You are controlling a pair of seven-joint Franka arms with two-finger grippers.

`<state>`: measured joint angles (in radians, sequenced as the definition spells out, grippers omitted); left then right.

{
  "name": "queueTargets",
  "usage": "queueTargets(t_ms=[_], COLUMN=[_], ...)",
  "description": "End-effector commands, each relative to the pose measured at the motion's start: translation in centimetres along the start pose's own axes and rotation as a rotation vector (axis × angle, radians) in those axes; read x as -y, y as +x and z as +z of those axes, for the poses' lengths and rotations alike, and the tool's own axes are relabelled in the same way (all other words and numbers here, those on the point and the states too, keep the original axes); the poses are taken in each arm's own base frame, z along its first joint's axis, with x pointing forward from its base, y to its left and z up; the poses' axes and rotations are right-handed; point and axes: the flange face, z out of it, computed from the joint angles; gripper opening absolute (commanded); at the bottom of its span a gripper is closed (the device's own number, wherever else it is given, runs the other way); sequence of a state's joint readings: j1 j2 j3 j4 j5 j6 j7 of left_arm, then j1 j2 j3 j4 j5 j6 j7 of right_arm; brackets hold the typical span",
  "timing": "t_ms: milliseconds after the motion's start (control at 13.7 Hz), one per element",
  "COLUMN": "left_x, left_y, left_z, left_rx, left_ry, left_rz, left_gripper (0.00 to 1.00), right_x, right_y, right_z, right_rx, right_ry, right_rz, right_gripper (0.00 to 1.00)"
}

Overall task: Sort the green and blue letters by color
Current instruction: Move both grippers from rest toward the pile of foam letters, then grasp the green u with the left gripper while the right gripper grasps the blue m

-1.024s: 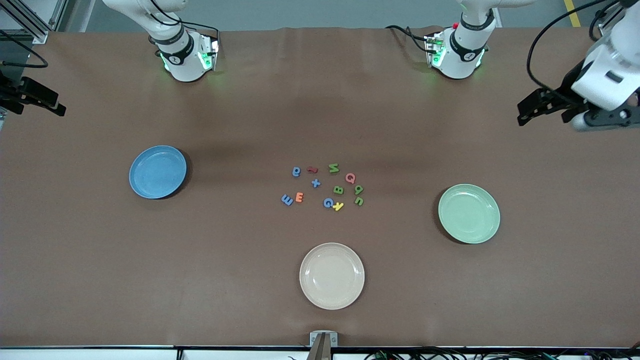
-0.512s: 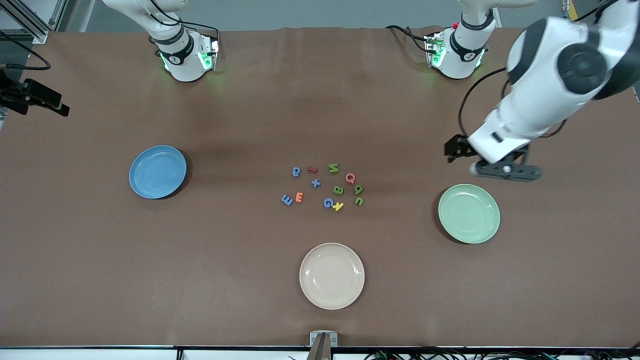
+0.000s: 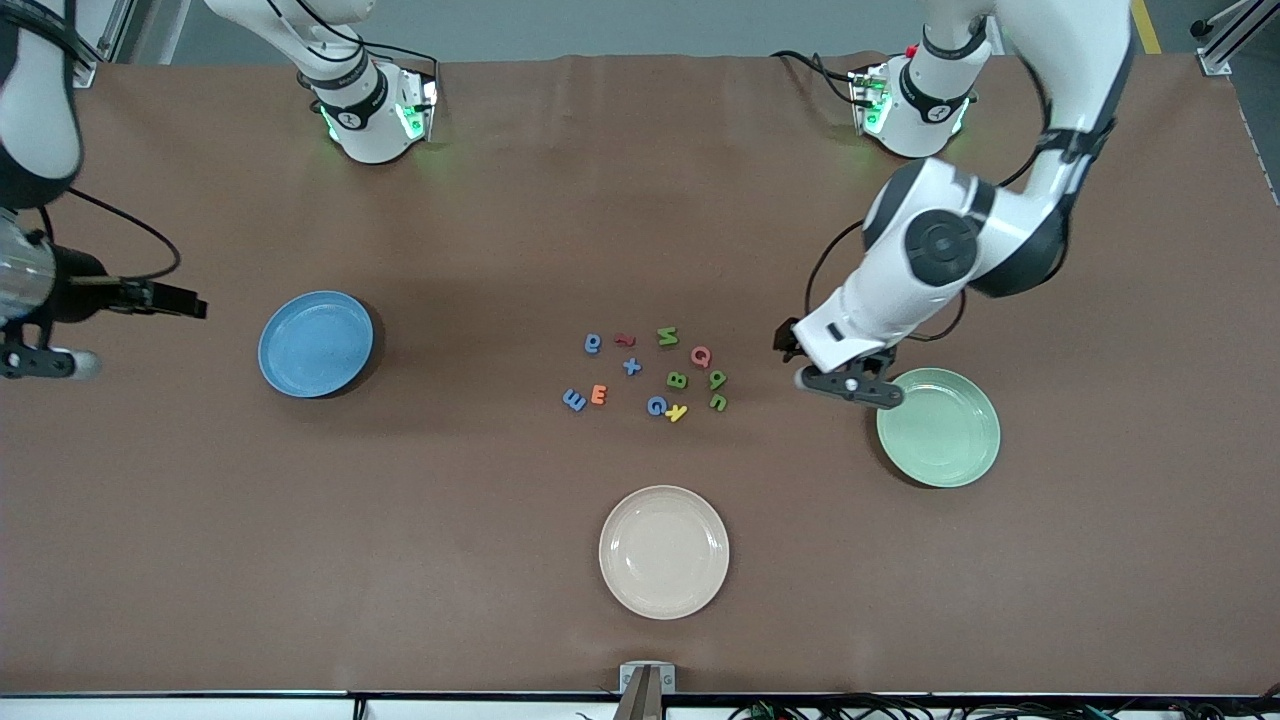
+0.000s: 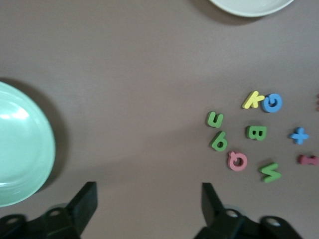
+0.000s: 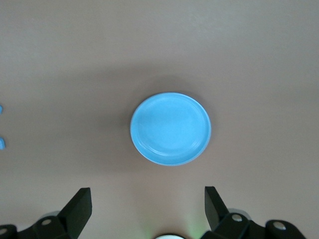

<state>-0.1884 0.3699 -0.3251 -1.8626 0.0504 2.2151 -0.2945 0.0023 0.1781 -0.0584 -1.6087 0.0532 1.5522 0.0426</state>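
Both arms have swung inward since a second ago: my left hand (image 3: 800,362) has come from the desk's edge to hang between the green plate (image 3: 938,428) and the letter cluster, and my right hand (image 3: 190,305) has come in to hover by the blue plate (image 3: 315,343).

Both hands are spread and hold nothing; in each wrist view the fingers stand wide apart over bare desk (image 3: 480,560).

All letters lie in one cluster at mid-desk, no plate yet filled. The green u (image 3: 717,402) and green q (image 3: 717,379) are the nearest to my left hand, on the cluster's edge toward my left arm's end, with the green B (image 3: 677,380) and green M (image 3: 667,336) just past them. The blue E (image 3: 574,399), blue Q (image 3: 592,343), blue x (image 3: 631,366) and blue G (image 3: 655,405) sit toward my right arm's end.

My left wrist view shows the u's short, squat outline clearly, standing apart from the q; the front view shows which arm is nearer, and I judge the left hand should take the u first.
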Motion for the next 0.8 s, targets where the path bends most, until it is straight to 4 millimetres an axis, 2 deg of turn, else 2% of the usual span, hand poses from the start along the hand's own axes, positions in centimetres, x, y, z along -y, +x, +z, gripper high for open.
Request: queueTargets(t_ms=[0,73,293,439,512,585,659,732], left_x=[-3.3,-5.0,-7.6,-8.8,-9.1,-9.5,-10.1,-10.3], left_y=[2.5,3.0,3.8,3.9,3.8,3.6,3.4,3.2], left_z=[3.2,4.6,8.2,9.9,10.6,11.4,11.9,12.5], left_rx=[-0.002,-0.002,-0.001,-0.006,-0.013,-0.010,-0.014,-0.015], left_ry=[0.031,0.041,0.077,0.077,0.072,0.069,0.069,0.080], left_rz=[-0.058,-0.075,-0.087,-0.092,-0.089,-0.085,-0.084,-0.093], left_gripper=[0.74,0.72,0.64,0.64,0.64,0.63,0.62,0.60], right_x=[6.0,8.5,16.5,21.4,22.2,22.8,24.8,25.7], right_y=[1.2,1.8,2.7,2.6,3.0,3.1,2.7,3.0], right_z=[1.9,3.2,7.3,10.0,11.0,11.1,12.2,13.3], right_rx=[-0.023,-0.041,-0.052,-0.074,-0.083,-0.096,-0.099,-0.107], right_ry=[0.007,0.008,0.004,0.002,0.010,0.019,-0.002,-0.008], right_rz=[0.059,0.102,0.132,0.292,0.388,0.444,0.459,0.465], right_gripper=[1.00,1.00,1.00,1.00,1.00,1.00,1.00,1.00])
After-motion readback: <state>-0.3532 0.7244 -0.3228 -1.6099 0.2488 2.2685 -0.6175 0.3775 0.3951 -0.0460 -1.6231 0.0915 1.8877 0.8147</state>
